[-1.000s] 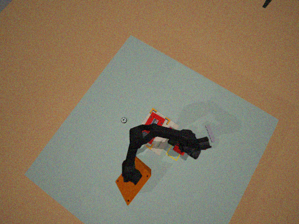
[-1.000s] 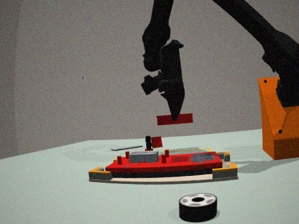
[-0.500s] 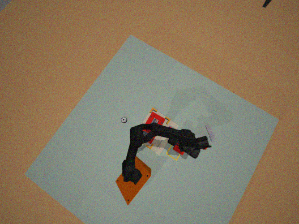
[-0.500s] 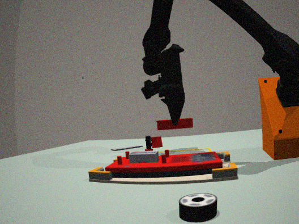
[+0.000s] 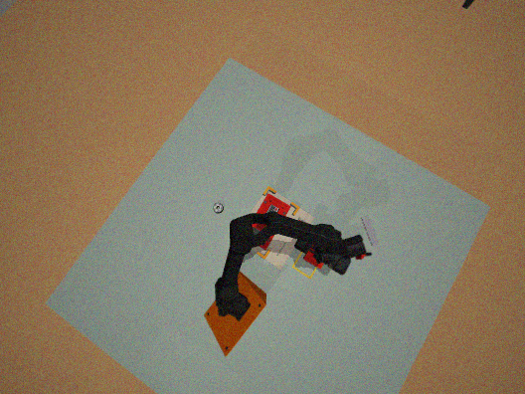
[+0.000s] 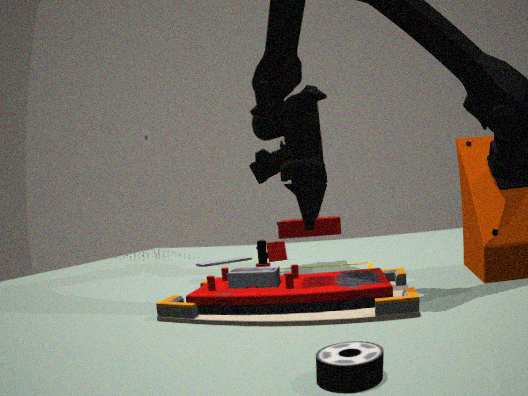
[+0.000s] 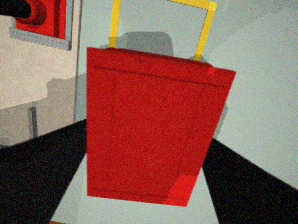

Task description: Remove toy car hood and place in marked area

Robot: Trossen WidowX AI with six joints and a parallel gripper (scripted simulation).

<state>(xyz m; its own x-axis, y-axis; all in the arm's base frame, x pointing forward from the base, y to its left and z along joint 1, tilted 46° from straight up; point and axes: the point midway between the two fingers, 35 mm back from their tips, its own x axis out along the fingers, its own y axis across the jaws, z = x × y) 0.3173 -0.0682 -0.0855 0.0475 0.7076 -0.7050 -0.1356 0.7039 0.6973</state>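
Clamped on the red hood (image 6: 309,227), the single gripper (image 6: 310,220) points almost straight down, its two dark fingers pressing the panel's opposite edges so that it hangs flat and level, clear of the table (image 6: 100,340). One hood, one toy car (image 6: 295,289), one loose black wheel (image 6: 349,365) and one small red-and-black piece (image 6: 270,251) can be counted in the exterior view; what seems to be a thin grey strip (image 6: 223,261) lies behind the car, though it is too slight to name with confidence. From the wheel, the car sits at about 11 o'clock, resting on a pale board with yellow corner brackets. In the top view the arm (image 5: 278,234) rises from its orange base (image 5: 234,318), bends at the elbow over the car, and stretches out toward 3 o'clock, ending past the car's edge. One yellow outline (image 7: 159,25), the marked area, shows in the wrist view at 12 o'clock above the hood, its near side hidden behind the panel, with the hood's grey shadow falling across the table inside it.
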